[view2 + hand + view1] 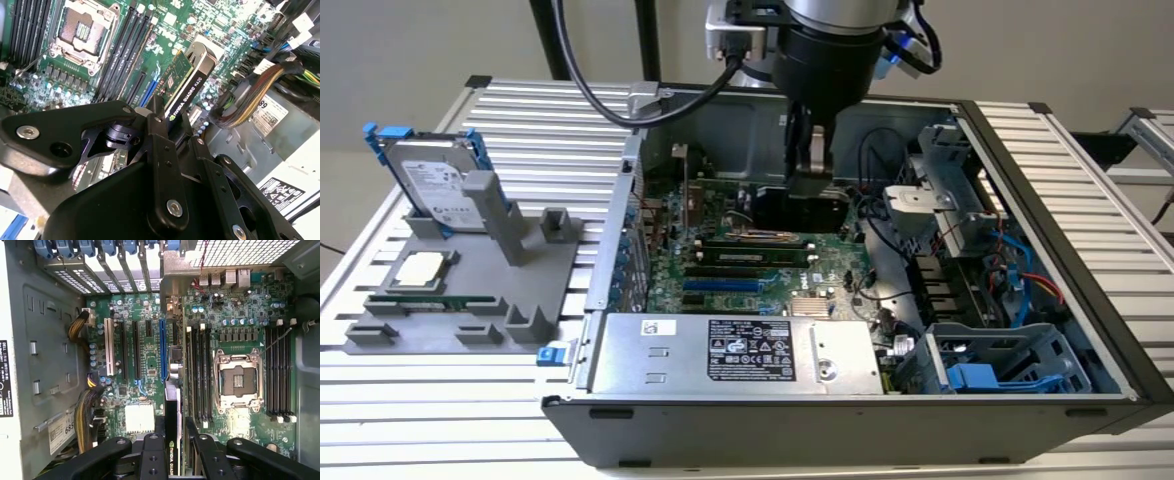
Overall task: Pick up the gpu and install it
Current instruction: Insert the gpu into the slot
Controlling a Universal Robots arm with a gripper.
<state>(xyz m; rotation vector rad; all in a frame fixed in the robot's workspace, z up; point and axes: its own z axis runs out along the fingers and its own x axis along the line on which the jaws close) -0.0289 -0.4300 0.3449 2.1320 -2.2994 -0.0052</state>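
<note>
The gpu [186, 85] is pinched edge-on by the tool [167, 132] above the motherboard [150, 360], lifted but not yet seated in a slot.

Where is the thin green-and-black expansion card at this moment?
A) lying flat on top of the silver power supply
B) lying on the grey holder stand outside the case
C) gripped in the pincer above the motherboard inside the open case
C: the second wrist view shows the thin green-and-black expansion card clamped in the black pincer over the green motherboard.

Bright even overhead light, soft shadows inside the case, nearest hand parts blurred
</note>
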